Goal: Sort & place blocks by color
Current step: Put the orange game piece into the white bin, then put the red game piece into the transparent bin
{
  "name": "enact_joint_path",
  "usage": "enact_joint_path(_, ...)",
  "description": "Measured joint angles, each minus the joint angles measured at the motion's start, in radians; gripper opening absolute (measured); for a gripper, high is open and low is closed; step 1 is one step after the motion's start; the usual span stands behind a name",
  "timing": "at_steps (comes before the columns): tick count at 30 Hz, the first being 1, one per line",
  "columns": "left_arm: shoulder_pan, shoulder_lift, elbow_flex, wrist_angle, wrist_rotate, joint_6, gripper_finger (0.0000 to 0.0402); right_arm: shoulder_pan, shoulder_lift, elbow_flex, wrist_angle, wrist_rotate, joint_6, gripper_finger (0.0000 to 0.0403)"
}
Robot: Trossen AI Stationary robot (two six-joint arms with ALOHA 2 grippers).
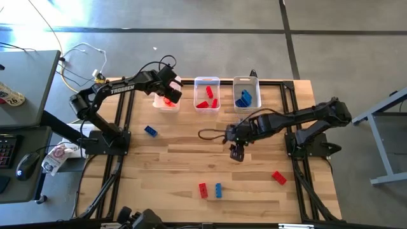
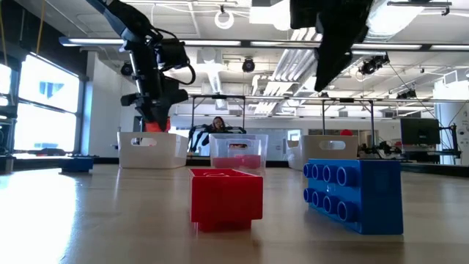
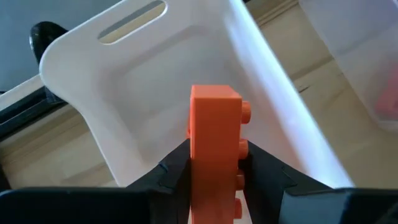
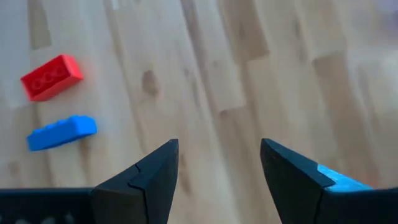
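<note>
Overhead looks straight down; low camera sits level, near table (image 1: 191,159); wrists look down closely.

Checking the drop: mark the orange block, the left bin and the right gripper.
orange block (image 3: 214,149): left wrist view, its front face.
left bin (image 3: 124,81): left wrist view, inner wall.
right gripper (image 4: 219,165): right wrist view, between fingertips.
</note>
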Motion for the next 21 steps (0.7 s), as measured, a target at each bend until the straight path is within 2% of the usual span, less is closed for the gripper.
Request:
enact_joint_path(9,0.004,0.0,0.0,0.001,0.002,0.044,0.0119,0.156,0.0,0.0,-0.129,-0.001,0.317,0.0213)
enact_joint_path(18,0.004,0.0,0.0,0.0,0.004,0.045,0.016,0.307,0.0,0.0,-0.234,0.002,0.575,0.0213)
enact_joint_path(21,0.004,0.0,0.0,0.002,0.019,0.044,0.0171,0.349,0.0,0.0,-0.271,0.032,0.66,0.0213)
